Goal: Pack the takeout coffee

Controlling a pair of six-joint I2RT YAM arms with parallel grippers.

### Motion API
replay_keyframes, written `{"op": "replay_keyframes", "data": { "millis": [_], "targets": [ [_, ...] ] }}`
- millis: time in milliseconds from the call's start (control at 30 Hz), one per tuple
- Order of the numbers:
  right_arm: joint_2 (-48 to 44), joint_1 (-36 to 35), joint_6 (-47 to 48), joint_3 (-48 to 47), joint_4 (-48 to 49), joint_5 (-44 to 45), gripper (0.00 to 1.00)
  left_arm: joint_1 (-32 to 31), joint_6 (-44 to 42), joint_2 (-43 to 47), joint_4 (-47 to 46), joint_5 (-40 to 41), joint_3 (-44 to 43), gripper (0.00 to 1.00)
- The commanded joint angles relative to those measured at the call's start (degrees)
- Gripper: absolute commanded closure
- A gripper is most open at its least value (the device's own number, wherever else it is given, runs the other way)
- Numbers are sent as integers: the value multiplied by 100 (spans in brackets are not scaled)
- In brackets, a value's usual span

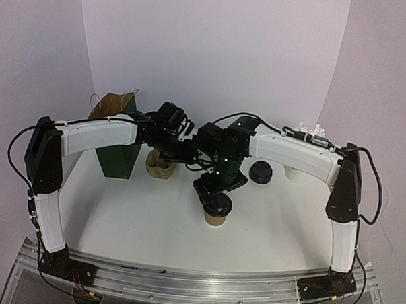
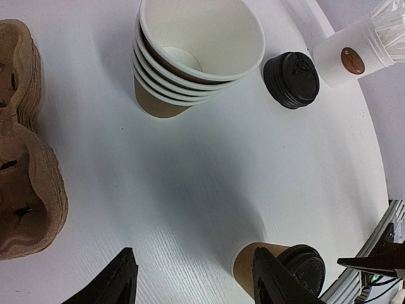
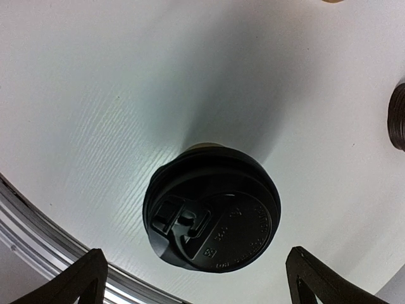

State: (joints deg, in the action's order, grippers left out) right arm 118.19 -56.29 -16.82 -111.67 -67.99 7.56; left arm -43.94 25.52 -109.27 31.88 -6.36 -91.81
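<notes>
White bench (image 1: 139,216) lies below me; my right jaws stand wide apart with the takeout coffee (image 3: 212,215) upright between them, its black lid untouched; my left jaws are apart too, holding nothing, the coffee just behind one finger, the stack of lidless cups (image 2: 190,63) farther ahead.

White desk (image 1: 132,219) below me, grained top, pale lilac backdrop (image 1: 214,45) curving behind, metal rail (image 1: 197,281) along my near edge, soft light, faint shadows.

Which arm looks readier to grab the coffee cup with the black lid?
Probably the right: the right gripper hangs open directly above the takeout coffee, a finger on each side. The left gripper, also open, sits aside with the coffee just by one finger.
</notes>
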Motion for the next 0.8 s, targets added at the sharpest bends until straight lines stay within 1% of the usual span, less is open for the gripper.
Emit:
{"op": "replay_keyframes", "data": {
  "millis": [0,267,767],
  "targets": [
    [159,-26,-757,-243,-145,-95,2,-15,-23,75,-121,40,-10,39],
    [372,-28,-1422,-357,-299,-160,2,-18,-39,146,-90,43,35,39],
    [455,-2,-1841,-492,-386,38,2,-18,-141,308,-10,56,106,39]
  ]
}}
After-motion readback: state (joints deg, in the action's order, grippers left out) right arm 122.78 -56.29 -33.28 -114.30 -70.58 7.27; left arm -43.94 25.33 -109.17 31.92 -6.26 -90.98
